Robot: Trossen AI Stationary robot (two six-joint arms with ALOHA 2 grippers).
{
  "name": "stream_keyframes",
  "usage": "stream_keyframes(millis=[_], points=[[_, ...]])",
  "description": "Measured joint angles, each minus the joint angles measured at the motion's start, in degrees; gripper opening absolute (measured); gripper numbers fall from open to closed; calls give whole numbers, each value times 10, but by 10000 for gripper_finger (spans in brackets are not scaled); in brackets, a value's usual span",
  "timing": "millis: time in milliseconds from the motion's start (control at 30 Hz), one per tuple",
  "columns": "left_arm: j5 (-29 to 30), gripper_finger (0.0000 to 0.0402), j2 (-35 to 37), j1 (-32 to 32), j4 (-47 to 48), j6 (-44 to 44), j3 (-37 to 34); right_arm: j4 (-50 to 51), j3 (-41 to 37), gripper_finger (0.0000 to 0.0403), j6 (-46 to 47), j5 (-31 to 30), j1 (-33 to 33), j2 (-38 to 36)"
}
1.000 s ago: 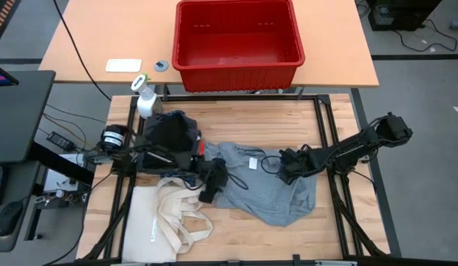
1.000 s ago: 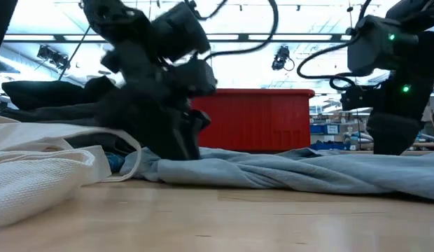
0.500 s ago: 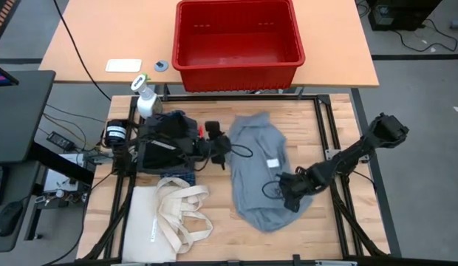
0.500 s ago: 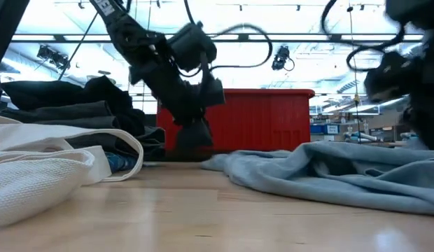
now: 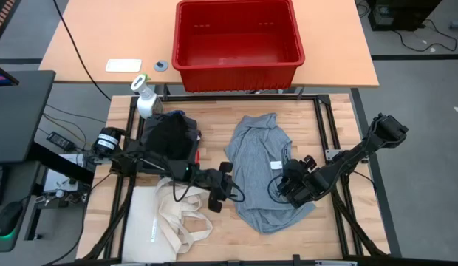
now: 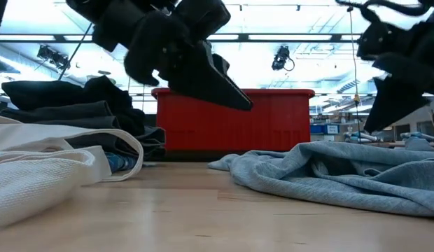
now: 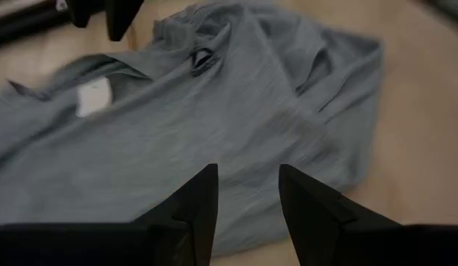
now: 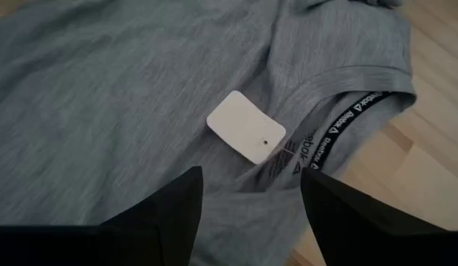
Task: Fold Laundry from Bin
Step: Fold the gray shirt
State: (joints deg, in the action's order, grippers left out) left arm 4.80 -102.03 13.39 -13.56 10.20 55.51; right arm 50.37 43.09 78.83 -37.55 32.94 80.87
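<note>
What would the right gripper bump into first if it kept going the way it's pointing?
Most likely the grey shirt, near its white tag. The right gripper has open fingers aimed at it, though the gap is unclear.

A: Item one? A cream canvas tote bag (image 5: 170,222), long handles looped, lying flat at the near left corner of the wooden desk (image 5: 236,236).

B: Item two: a white spray bottle (image 5: 145,98) with a green tip, upright at the desk's far left corner.

A: On the orange table (image 5: 89,44) behind: a white flat card (image 5: 123,66), and just beside it a small grey ring (image 5: 161,66).

B: Far left, a dark monitor (image 5: 18,114) and a mouse (image 5: 7,218).
</note>
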Motion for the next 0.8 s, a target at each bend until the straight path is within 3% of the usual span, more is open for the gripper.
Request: stream_keyframes(millis=[267, 633, 800], points=[[52, 162, -39, 48, -48, -78, 29, -39, -9, 237, 7, -17, -3, 48], [55, 196, -171, 65, 157, -166, 252, 2, -9, 237, 5, -23, 10, 49], [55, 196, -222, 64, 212, -171, 295, -8, -9, 237, 7, -30, 27, 49]])
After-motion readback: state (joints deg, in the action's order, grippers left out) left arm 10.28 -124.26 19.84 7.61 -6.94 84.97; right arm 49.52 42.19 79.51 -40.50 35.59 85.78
